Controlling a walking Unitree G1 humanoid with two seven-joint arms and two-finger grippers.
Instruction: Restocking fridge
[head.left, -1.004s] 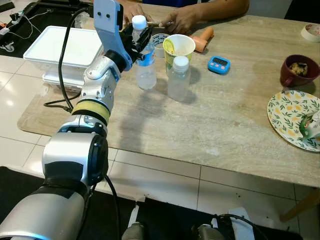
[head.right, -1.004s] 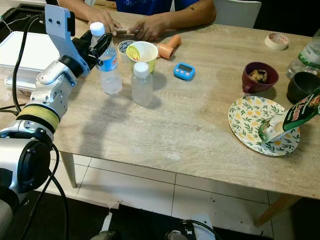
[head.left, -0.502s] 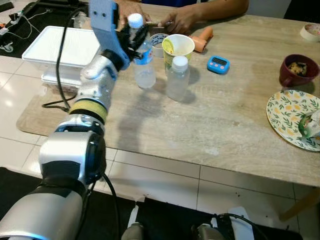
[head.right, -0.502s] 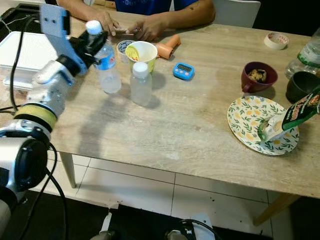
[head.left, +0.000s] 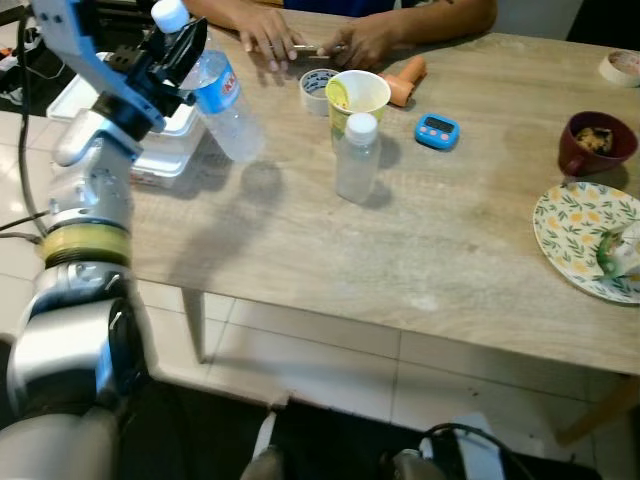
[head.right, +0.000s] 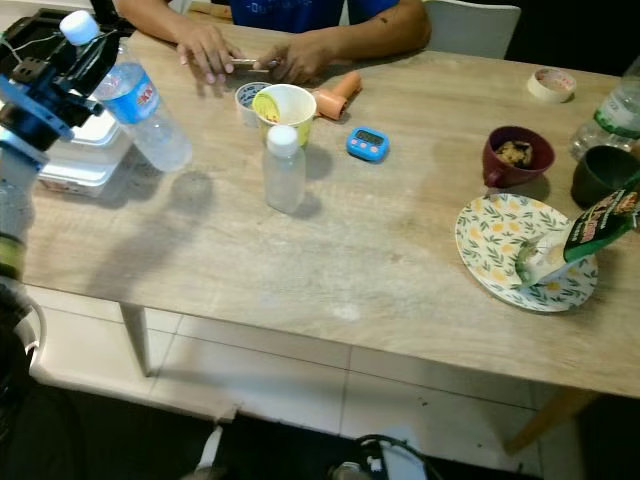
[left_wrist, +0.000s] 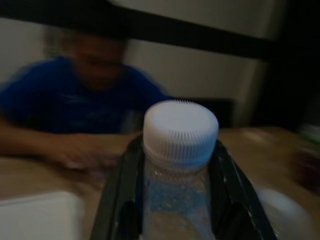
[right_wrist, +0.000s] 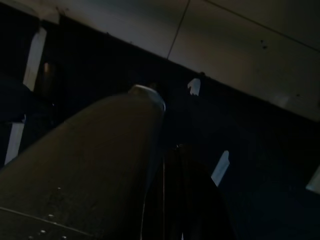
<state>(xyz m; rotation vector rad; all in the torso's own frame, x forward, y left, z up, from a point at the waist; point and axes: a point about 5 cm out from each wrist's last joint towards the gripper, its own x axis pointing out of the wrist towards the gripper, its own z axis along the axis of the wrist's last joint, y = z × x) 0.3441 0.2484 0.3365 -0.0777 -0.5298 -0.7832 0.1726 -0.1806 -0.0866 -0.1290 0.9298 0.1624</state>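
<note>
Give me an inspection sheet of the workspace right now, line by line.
Surface: wooden table, bare across the middle.
Job's things: water bottle lifted and tilted above the table's left end; second bottle standing upright.
Clutter: yellow cup, tape roll, blue timer, maroon bowl, patterned plate, white lidded tubs.
Grippers: left gripper shut on the water bottle's neck; the right arm hangs idle.
Cables: black cable near the left arm.
Surroundings: a person's hands rest on the far edge; tiled floor.
</note>
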